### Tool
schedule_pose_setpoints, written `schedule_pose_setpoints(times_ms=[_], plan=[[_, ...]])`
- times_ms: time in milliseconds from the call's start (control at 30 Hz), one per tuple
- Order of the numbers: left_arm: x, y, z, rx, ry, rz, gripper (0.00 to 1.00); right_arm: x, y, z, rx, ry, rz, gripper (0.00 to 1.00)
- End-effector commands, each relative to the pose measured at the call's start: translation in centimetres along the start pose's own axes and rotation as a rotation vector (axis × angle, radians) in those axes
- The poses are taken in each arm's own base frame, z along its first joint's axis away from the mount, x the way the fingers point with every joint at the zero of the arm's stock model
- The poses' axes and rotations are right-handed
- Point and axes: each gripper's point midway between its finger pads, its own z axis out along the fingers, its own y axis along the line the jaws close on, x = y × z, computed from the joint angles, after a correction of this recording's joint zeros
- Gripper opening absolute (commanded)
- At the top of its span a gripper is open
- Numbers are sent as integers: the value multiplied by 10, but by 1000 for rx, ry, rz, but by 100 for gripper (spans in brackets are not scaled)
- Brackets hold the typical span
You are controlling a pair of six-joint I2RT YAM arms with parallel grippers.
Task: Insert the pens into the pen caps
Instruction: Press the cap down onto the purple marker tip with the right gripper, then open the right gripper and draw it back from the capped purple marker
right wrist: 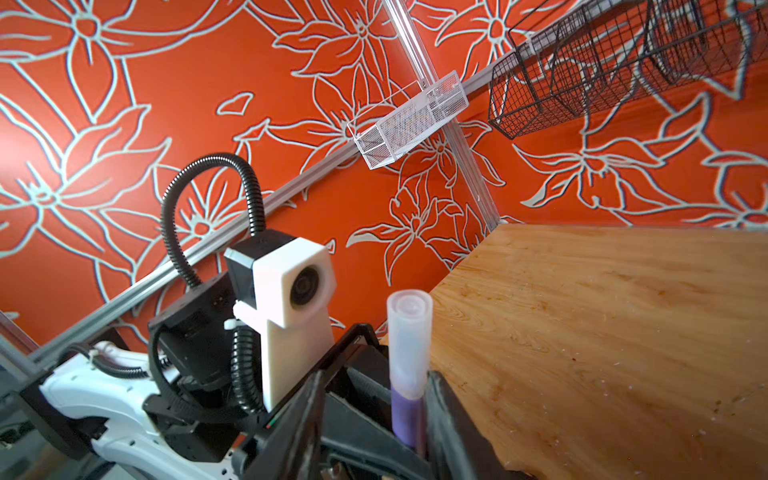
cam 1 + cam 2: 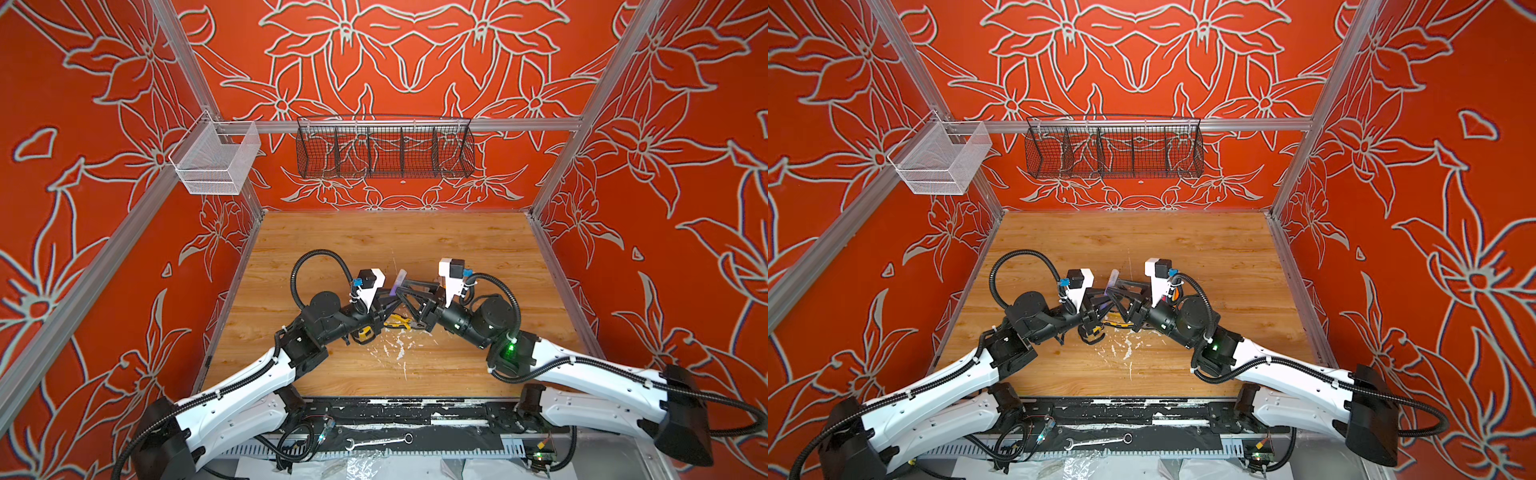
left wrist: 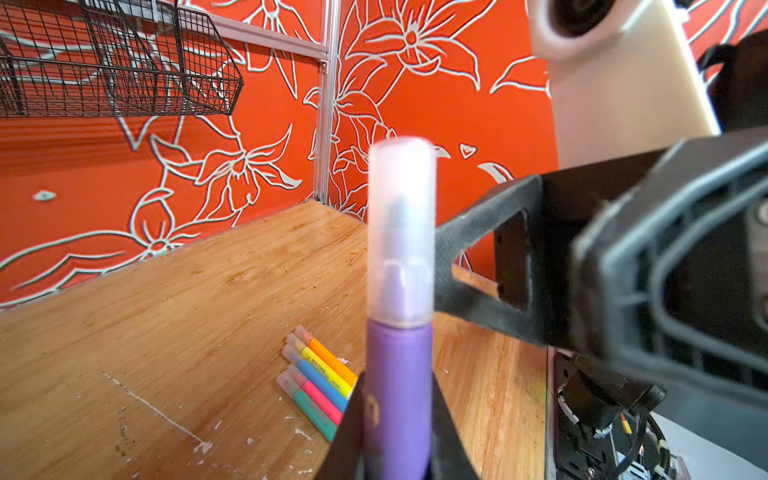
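While the left claw [image 3: 397, 388] is clamping the purple pen [image 3: 398, 353] by its lower barrel, the right claw [image 1: 376, 378] is straddling the same pen crosswise. Its jaws are standing apart, one finger just beside the barrel and the other clear of it, so it's gripping nothing.

The pen's long axis is standing upright across the left claw's fingers, cap end up. In both top views it's only appearing to tilt toward the far edge of the worktop [image 2: 457, 245]. The clear cap [image 3: 401, 232] is sitting over the tip with its rim meeting the purple barrel, and it's looking fully seated to me.

The right claw is lying to the side of that axis. I'd say it should be backing off sideways, not along the pen, or it risks dragging the cap off. The left arm is looking nearer for the put-down.

Five other pens [image 3: 320, 384] are lying side by side on the worktop below, all looking capped. The top views are showing only bits of them. Pliers [image 2: 398, 322] are lying under the claws, with white flecks [image 2: 400, 349] toward the near edge. Orange floral walls are closing in three sides, and a wire basket [image 2: 384, 151] is hanging on the far one.
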Motion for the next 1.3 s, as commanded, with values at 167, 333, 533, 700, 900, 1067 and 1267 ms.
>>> schedule_pose_setpoints(times_ms=[167, 333, 533, 700, 900, 1067, 1267], plan=[[-18, -20, -2, 104, -58, 77, 0, -34, 6, -20, 54, -63, -36, 50], [-16, -25, -3, 136, -54, 95, 0, -38, 8, -16, 59, -64, -30, 51], [-13, -28, -2, 153, -45, 105, 0, -38, 14, -4, 39, -44, -28, 49], [-13, -28, -1, 152, -39, 110, 0, -36, 17, 2, 23, -30, -24, 37], [-12, -27, 0, 151, -35, 109, 0, -27, 12, 4, 32, -1, -25, 18], [-13, -23, 5, 132, -33, 95, 0, -9, 2, 2, 55, 45, -23, 7], [-34, -1, 17, 6, -65, 85, 0, 17, -12, -5, 66, 79, -35, 1]])
